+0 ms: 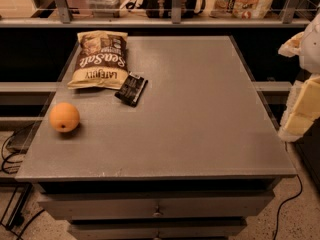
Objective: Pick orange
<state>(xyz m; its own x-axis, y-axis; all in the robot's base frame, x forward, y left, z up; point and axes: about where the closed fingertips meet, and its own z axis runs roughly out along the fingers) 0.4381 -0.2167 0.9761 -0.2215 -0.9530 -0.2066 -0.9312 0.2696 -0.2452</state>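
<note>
Gripper [303,106] sits at right edge, beside grey table [200,114]; it is open. Orange [64,117] rests untouched near table's left edge, well apart.

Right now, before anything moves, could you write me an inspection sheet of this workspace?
Surface: grey tabletop, with drawers beneath.
Job's things: orange near the left edge, apart from everything else.
Clutter: chip bag at the back left; small black packet by its near right corner.
Grippers: gripper at the right edge of view, beyond the table's right side, far from the orange.
Cables: black cable on the floor at right; more cables on the floor at left.
Surroundings: shelf behind, holding bags.
</note>
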